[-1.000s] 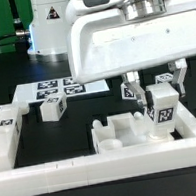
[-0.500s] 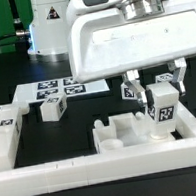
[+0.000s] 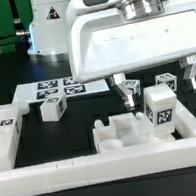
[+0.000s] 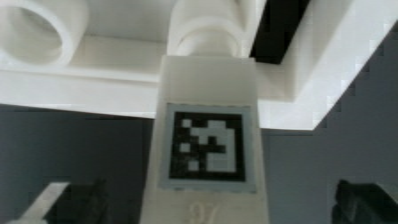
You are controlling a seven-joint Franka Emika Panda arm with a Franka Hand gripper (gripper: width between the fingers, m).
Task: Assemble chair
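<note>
Standing upright in the seat block's (image 3: pixel 116 134) socket, exterior view's right, 1 tagged post (image 3: pixel 160 107) probably pegs there as a leg; gripper (image 3: pixel 157 86) spread wide, holding nothing.

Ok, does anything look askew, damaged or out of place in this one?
Nothing stands out. The tagged block stands upright on the notched base part. The open hand has a finger on each side of it, neither touching. The loose cube and the slab sit apart on the exterior view's left, undamaged.
</note>
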